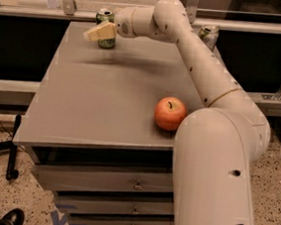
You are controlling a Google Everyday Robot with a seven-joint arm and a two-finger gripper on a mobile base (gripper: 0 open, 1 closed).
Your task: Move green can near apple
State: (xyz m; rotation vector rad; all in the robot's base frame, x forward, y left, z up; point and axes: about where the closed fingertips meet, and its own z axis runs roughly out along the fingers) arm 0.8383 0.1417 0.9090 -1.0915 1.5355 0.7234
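The green can stands upright at the far left of the grey table, its silver top showing. My gripper reaches in from the right at the can's height and covers the can's middle, so only the top and bottom of the can show. The red-orange apple sits near the table's front right edge, well apart from the can and close to my arm's large lower link.
A second can stands at the back right behind my arm. Drawers sit under the tabletop. A metal rail runs along the back. A black chair leg and a shoe are on the floor at left.
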